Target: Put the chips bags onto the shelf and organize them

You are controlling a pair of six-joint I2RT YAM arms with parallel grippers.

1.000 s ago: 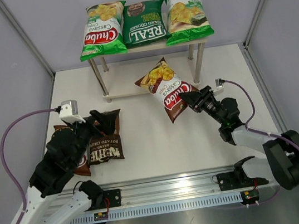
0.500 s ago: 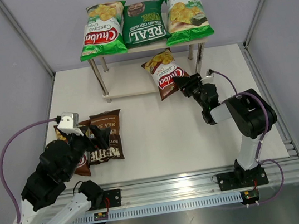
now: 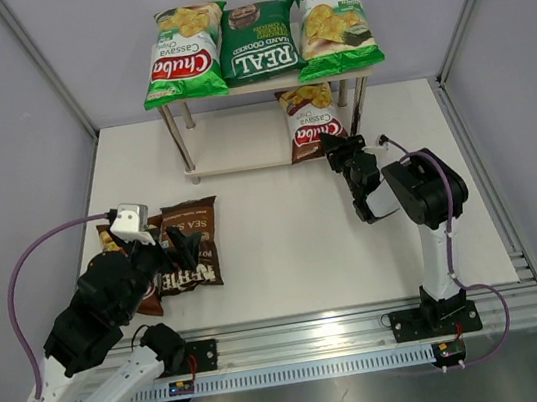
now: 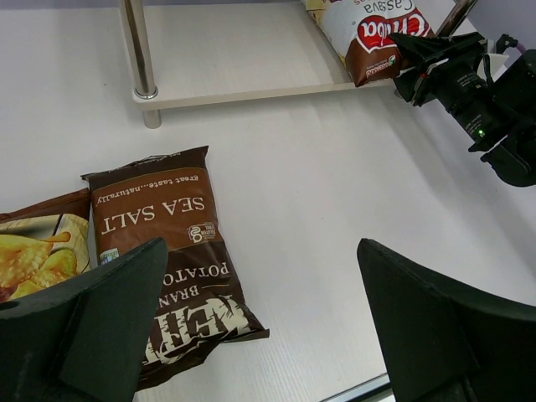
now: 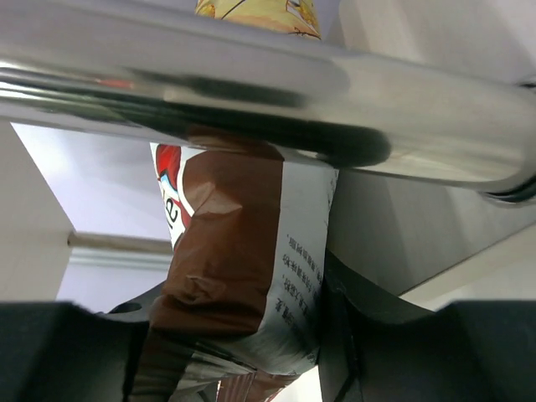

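Note:
The shelf (image 3: 240,147) holds a light-green Chuba bag (image 3: 181,52), a dark-green REAL bag (image 3: 259,43) and a second light-green Chuba bag (image 3: 331,25) on its top board. My right gripper (image 3: 334,149) is shut on the bottom edge of a brown Chuba bag (image 3: 309,119). That bag (image 5: 243,243) stands at the right end of the lower board, close to a metal leg (image 5: 251,84). My left gripper (image 4: 264,335) hangs open above a dark-brown Kettle bag (image 4: 167,268). Another brown Chuba bag (image 4: 38,251) lies partly under the Kettle bag.
The shelf's front left leg (image 4: 141,50) stands on the white table (image 3: 286,249). Grey walls close in the table on three sides. A metal rail (image 3: 310,341) with the arm bases runs along the near edge.
My right arm has carried the brown Chuba bag from in front of the shelf onto the right end of the lower board, turning it upright. My left arm has drawn back slightly, still open.

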